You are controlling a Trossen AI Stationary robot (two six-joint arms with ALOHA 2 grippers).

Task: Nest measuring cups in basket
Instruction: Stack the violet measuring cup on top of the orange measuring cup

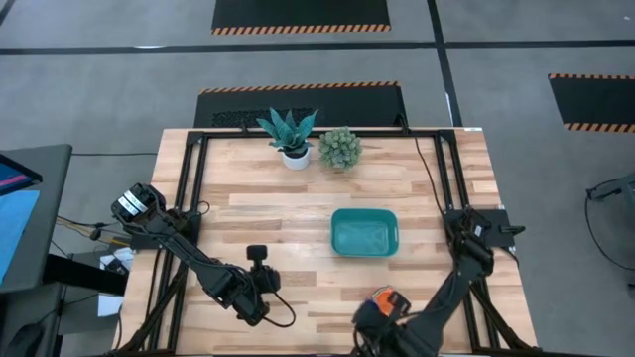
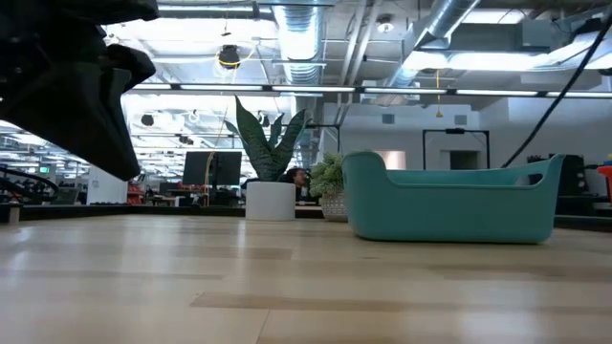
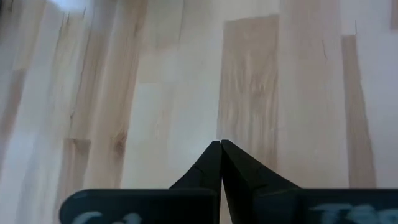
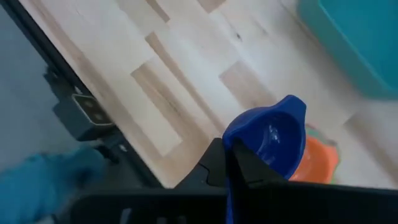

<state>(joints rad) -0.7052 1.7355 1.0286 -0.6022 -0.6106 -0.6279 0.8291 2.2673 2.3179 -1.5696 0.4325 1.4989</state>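
The teal basket (image 1: 364, 233) (image 2: 449, 196) stands on the wooden table, right of centre; its corner (image 4: 357, 43) shows in the right wrist view. My right gripper (image 4: 229, 146) (image 1: 382, 305) hovers near the table's front edge, shut on a dark blue measuring cup (image 4: 268, 138). An orange measuring cup (image 4: 318, 163) (image 1: 383, 295) lies beyond it on the table. My left gripper (image 3: 221, 144) (image 1: 258, 256) is shut over bare wood at the front left, holding nothing. My right gripper pinches the dark blue cup by its handle (image 4: 232, 186) between its two fingers, which slant steeply down from above. The round bowl (image 4: 273, 134) sticks out past the fingertips, tilted with its open side toward the wrist camera, clear of the table.
Two potted plants (image 1: 290, 134) (image 1: 339, 147) stand at the table's far edge. The table's front edge and its black frame (image 4: 81, 112) lie close to my right gripper. Bare wood stretches between the basket and my left gripper.
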